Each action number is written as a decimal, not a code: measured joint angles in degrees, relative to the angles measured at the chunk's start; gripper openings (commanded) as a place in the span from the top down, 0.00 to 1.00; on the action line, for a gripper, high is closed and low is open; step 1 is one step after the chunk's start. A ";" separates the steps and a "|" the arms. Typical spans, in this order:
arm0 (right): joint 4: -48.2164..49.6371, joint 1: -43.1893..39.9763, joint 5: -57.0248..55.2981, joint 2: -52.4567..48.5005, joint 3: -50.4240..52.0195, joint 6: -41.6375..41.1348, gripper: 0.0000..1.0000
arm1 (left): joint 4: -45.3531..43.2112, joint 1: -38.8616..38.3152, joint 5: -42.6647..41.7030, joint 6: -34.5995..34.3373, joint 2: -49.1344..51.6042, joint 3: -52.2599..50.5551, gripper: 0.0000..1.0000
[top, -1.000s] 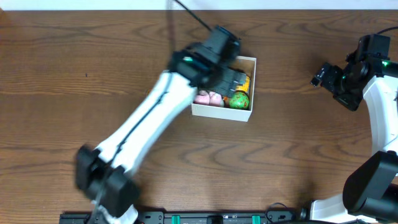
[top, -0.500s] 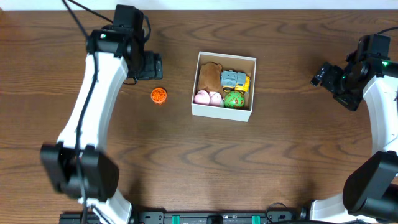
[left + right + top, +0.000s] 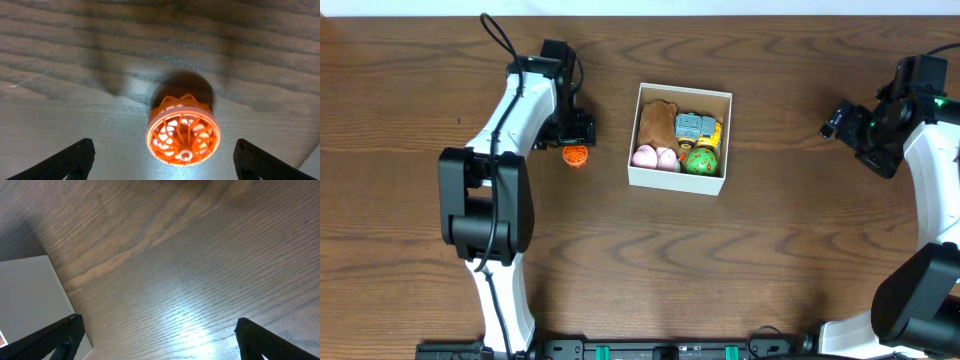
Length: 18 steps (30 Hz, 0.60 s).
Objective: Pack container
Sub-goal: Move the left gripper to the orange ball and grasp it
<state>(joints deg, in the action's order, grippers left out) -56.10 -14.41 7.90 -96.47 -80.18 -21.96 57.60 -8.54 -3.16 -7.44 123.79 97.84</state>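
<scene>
- The left gripper [image 3: 576, 140] hangs over a round orange plastic toy with openwork ribs [image 3: 183, 132]. Its jaws are spread wide to either side of the toy and grasp nothing.
- The small square white-walled container [image 3: 681, 182] sits at the toy's 3 o'clock on the dark wood-grain table [image 3: 740, 270]. Inside are:
  - brown plush [image 3: 657, 122] at 11 o'clock
  - a grey-and-yellow toy vehicle [image 3: 696, 128] at 1 o'clock
  - pink rounded toys [image 3: 654, 157] at 7 o'clock
  - a green speckled ball [image 3: 699, 160] at 5 o'clock
- The right gripper [image 3: 838, 122] is at the container's 3 o'clock, well apart from it, spread and empty. Its wrist view cuts off all but its fingertips.

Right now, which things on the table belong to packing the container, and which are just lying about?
Part of the job: container; packed toys inside it; orange toy outside it on the table; left gripper, open at that toy.

Just there: right gripper, open, off to the side.
</scene>
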 measured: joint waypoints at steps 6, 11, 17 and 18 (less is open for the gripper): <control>0.00 0.00 0.00 0.00 0.00 0.00 0.01 | -0.22 -0.61 -0.13 0.00 1.97 0.00 0.11; 0.00 0.00 0.00 0.00 0.00 0.00 0.01 | -0.22 -1.81 -0.35 0.00 4.02 0.00 0.15; 0.00 0.00 0.00 0.00 0.00 0.00 0.01 | -0.22 -2.54 -0.74 -0.04 4.48 0.00 0.27; 0.00 0.00 0.00 0.00 0.00 0.00 0.01 | -0.20 -2.54 -0.74 -0.11 4.48 0.00 0.29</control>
<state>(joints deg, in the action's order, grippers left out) -56.10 -14.41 7.90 -96.47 -80.18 -21.96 57.41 -11.07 -3.90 -7.55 128.27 97.84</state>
